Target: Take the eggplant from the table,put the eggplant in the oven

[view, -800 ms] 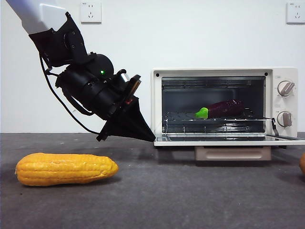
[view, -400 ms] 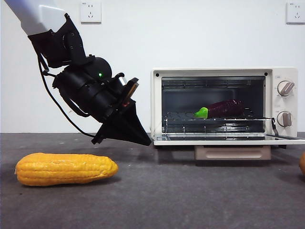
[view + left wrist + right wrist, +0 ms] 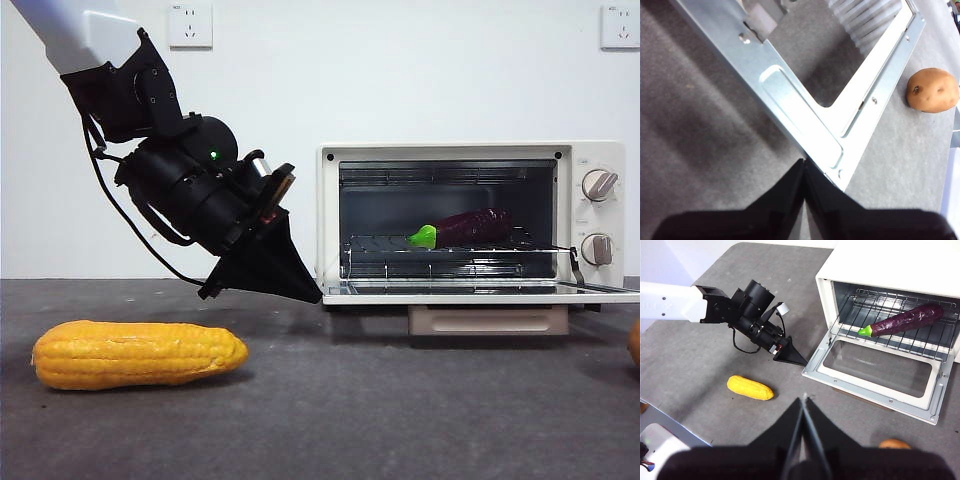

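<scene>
The dark purple eggplant (image 3: 468,228) with its green cap lies on the wire rack inside the cream-white oven (image 3: 470,150), whose door (image 3: 480,296) hangs open and flat. My left gripper (image 3: 312,293) is shut and holds nothing; its tip sits at the door's near left corner. In the left wrist view the shut jaws meet at the left gripper (image 3: 804,162), right against the door's metal frame (image 3: 805,125). My right gripper (image 3: 804,399) is shut and empty, high above the table (image 3: 700,360). From up there the eggplant (image 3: 905,320) shows inside the oven (image 3: 900,265).
A yellow corn cob (image 3: 138,353) lies on the table in front of the left arm. A potato (image 3: 932,90) rests on the table beyond the door's far corner. A beige handle (image 3: 488,320) hangs under the open door.
The left gripper drew back a little to the left, then edged back toward the door corner. The eggplant, the oven door and the corn stayed put.
</scene>
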Robot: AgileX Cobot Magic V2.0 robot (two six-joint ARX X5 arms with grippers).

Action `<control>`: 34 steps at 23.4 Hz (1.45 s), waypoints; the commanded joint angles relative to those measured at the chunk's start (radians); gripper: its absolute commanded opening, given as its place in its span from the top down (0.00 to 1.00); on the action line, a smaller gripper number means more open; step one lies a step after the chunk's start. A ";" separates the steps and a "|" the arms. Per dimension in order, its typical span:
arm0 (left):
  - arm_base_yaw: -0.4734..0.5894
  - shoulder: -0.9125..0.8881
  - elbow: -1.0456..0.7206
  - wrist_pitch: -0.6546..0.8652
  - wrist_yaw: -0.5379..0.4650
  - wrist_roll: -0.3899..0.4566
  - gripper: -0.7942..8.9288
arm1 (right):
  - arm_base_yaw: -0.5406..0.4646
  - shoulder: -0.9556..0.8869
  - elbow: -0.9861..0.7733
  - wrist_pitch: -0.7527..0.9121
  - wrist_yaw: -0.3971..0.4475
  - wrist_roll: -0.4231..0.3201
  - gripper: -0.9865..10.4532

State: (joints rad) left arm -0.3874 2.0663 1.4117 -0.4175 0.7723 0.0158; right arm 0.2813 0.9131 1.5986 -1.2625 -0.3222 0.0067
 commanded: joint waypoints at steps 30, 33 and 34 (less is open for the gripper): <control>-0.029 0.066 -0.010 0.146 0.073 -0.097 0.92 | 0.001 -0.002 0.002 0.003 -0.003 -0.008 0.92; -0.024 0.066 -0.009 0.181 0.105 -0.121 0.92 | 0.001 -0.002 0.002 0.003 -0.003 -0.008 0.92; -0.024 0.066 -0.009 0.192 0.114 -0.128 0.92 | 0.001 -0.002 0.002 0.003 -0.003 -0.008 0.92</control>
State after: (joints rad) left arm -0.4015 2.1166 1.4048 -0.2661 0.8478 -0.0875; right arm 0.2813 0.9134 1.5986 -1.2633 -0.3222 0.0067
